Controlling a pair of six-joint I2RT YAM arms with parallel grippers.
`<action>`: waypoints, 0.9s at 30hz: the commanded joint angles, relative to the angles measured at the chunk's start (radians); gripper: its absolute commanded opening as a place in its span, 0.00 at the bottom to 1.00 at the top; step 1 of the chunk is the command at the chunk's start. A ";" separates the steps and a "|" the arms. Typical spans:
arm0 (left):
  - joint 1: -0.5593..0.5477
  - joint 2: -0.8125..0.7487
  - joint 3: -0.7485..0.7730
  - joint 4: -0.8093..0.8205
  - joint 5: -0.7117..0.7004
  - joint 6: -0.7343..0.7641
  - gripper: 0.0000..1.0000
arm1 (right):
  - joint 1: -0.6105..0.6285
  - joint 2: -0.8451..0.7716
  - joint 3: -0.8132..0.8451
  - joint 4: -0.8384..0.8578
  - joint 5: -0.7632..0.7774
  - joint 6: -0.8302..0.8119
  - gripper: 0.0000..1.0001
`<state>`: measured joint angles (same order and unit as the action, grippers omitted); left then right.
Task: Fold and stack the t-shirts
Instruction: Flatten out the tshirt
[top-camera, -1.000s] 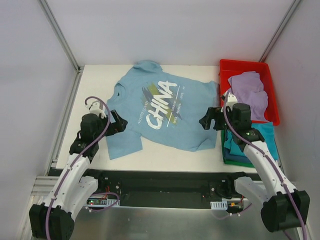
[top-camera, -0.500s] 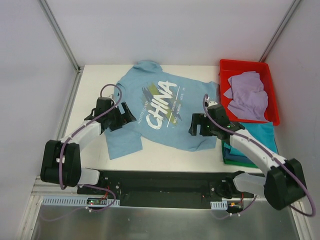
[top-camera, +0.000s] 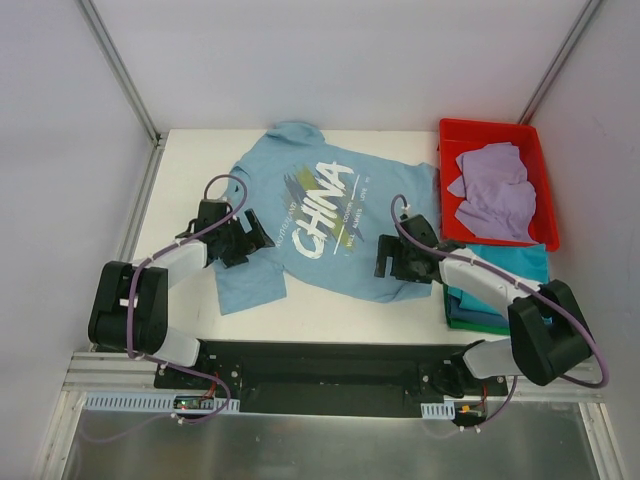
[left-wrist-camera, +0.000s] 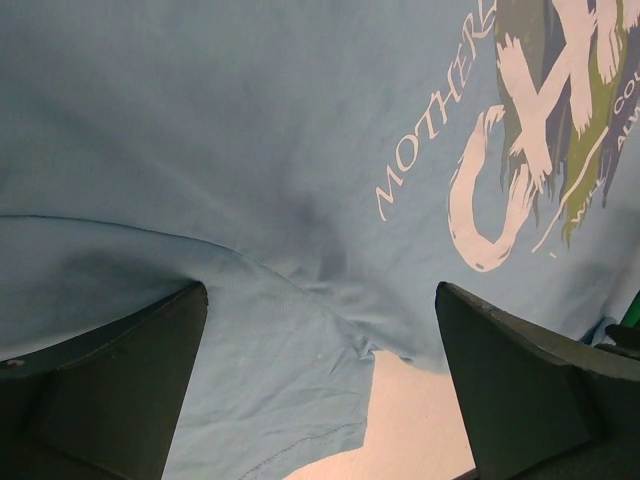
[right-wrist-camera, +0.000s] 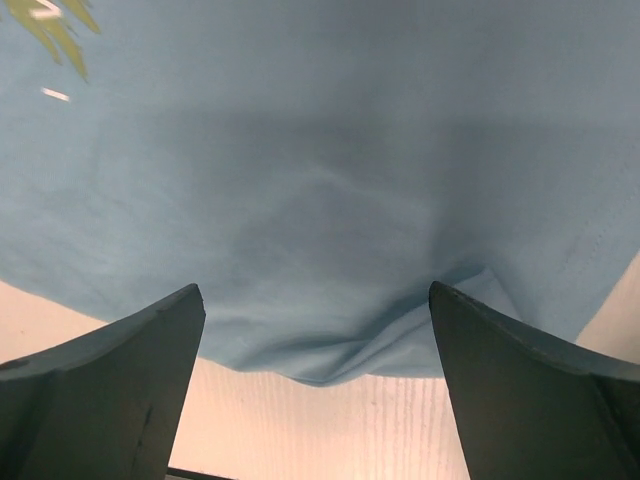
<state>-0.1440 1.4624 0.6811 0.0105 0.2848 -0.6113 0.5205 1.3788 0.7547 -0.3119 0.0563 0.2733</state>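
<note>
A light blue t-shirt with white "CHINA" lettering lies spread face up on the table. My left gripper is open and low over its left sleeve. In the left wrist view the sleeve and armpit of the shirt lie between the spread jaws of the left gripper. My right gripper is open over the shirt's lower right hem. The right wrist view shows that rumpled hem between the wide jaws of the right gripper. A lavender t-shirt lies crumpled in the bin. Folded teal, blue and green t-shirts are stacked at the right.
The red bin stands at the back right corner, just behind the folded stack. Bare white table shows left of the shirt and along the near edge. Grey walls and metal frame posts close in the table.
Both arms have moved down and inward. The left gripper has moved right onto the sleeve. The right gripper has moved left and down to the hem. Both stay open.
</note>
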 joint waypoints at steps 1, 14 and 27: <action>-0.003 0.044 -0.054 -0.044 -0.059 -0.028 0.99 | 0.001 -0.079 -0.055 -0.062 0.048 0.043 0.96; -0.003 -0.071 -0.083 -0.124 -0.134 -0.061 0.99 | 0.004 -0.552 -0.233 -0.346 0.039 0.119 0.96; -0.003 -0.390 -0.153 -0.458 -0.341 -0.212 0.99 | 0.000 -0.618 -0.210 -0.138 -0.015 0.018 0.96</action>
<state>-0.1444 1.2045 0.5644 -0.2409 0.1139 -0.7292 0.5217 0.7136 0.5079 -0.5308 0.0463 0.3367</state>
